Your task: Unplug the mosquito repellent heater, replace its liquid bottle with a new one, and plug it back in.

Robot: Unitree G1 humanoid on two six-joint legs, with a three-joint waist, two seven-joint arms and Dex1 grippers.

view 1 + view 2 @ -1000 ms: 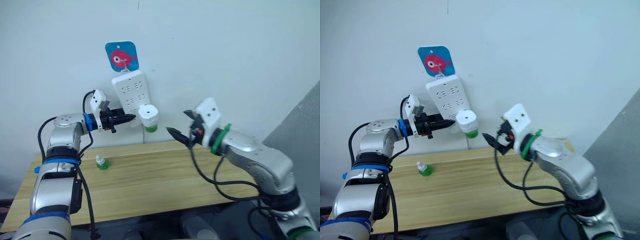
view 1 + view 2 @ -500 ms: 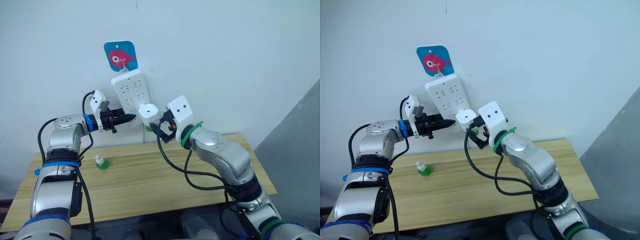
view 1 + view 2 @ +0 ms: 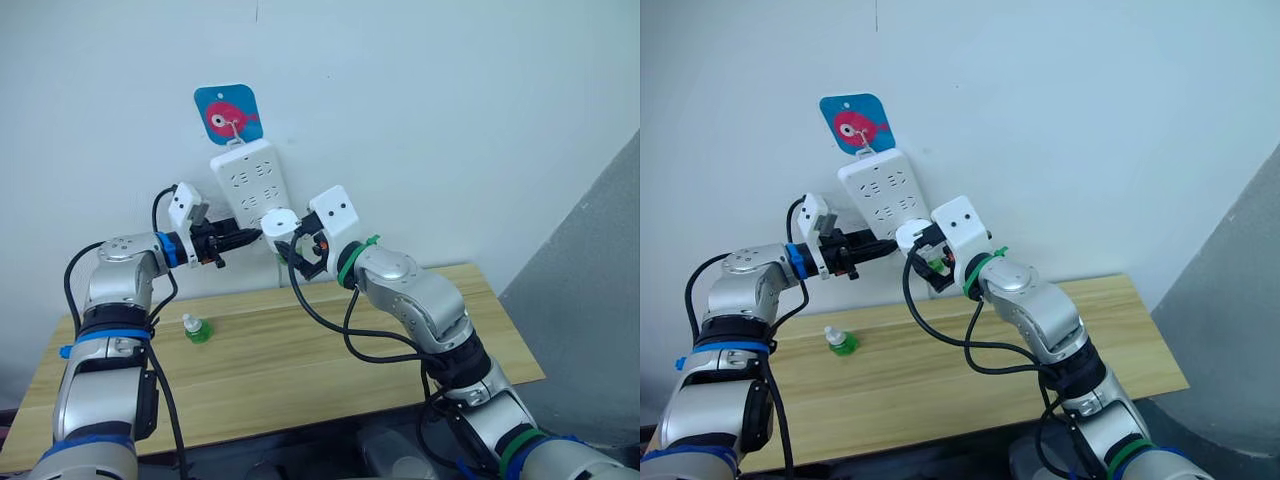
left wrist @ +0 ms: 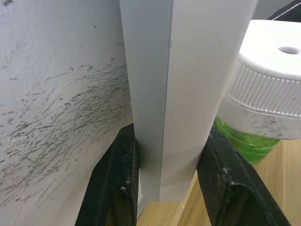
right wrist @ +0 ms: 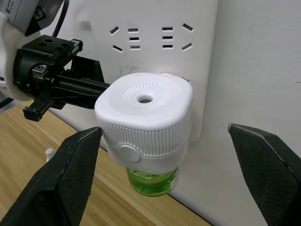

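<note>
**Heater still plugged in, both grippers at the power strip**

Your mosquito repellent heater (image 5: pixel 145 117) sits plugged into the lower part of the white power strip (image 3: pixel 246 180) on the wall, vent hole facing up. Its liquid bottle (image 5: pixel 153 178) hangs green beneath it, screwed into the underside. Your right gripper (image 5: pixel 162 155) is at the heater with its fingers spread wide, one to each side of the white body and clear of it; nothing is pinched. In the head views that gripper (image 3: pixel 296 250) sits right at the heater (image 3: pixel 279 224).

Your left gripper (image 4: pixel 167 183) has its two fingers (image 4: pixel 120 186) straddling the edge of the strip, pressed against it on both sides, so it is clamped on the strip itself. From the head you see this gripper (image 3: pixel 245 238) reaching in from the left, just beside the heater.

The new one (image 3: pixel 195 329), green with its white cap, stands upright on the wooden table (image 3: pixel 330 350) well below and to the left of the strip, apart from both grippers.

The table is pale wood planks pushed against a plain white wall (image 3: pixel 450 120). Above the strip a blue card with a pink fish (image 3: pixel 225 114) hangs on the wall. In the left wrist view, the wall beside the strip is scuffed with fine dark scratches. A grey panel (image 3: pixel 590 330) rises at the right edge of the scene.
</note>
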